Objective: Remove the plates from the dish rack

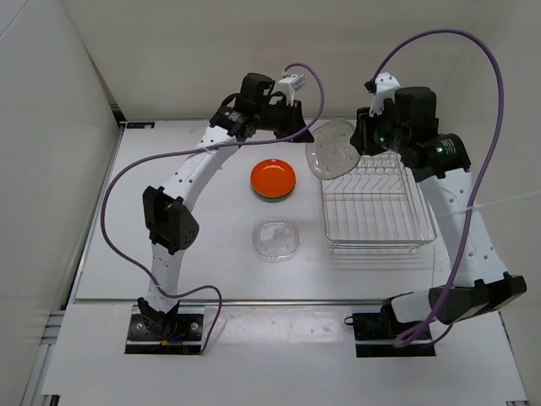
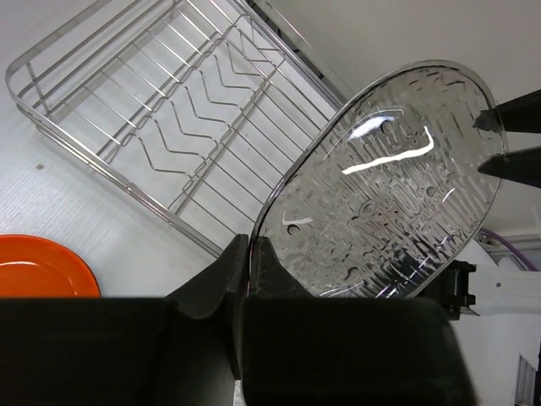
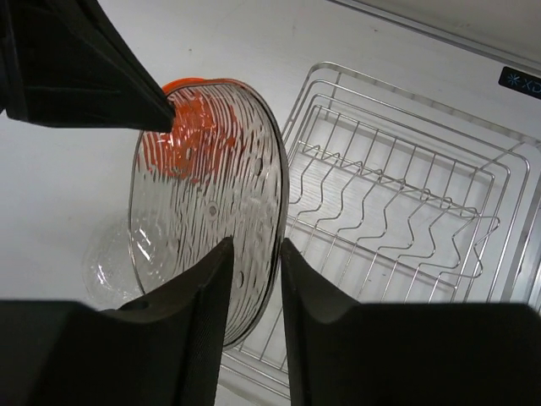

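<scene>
The clear plate (image 1: pixel 331 150) hangs in the air above the 11 o'clock corner of the dish rack (image 1: pixel 378 222). It is at about 2 o'clock from the orange plate (image 1: pixel 273 178) that lies on the bench (image 1: pixel 194 262), and it touches neither of them. The left pincer (image 2: pixel 251 249) is closed tight on the rim at the plate's 9 o'clock side. The right pincer (image 3: pixel 256 275) has one finger on each side of the opposite rim, but I cannot tell if they really press it. Here is the danger, I think: if one pincer lets go before the other holds firmly, the smooth rim can slide out and the plate falls on the wires or the bench. If both hold and the arms pull differently, the plate can twist or crack. The plate is round, so it has no true long axis. It stands tilted, its broad face turned partly upward, and the line between both grips runs about 9 to 3 o'clock.
</scene>
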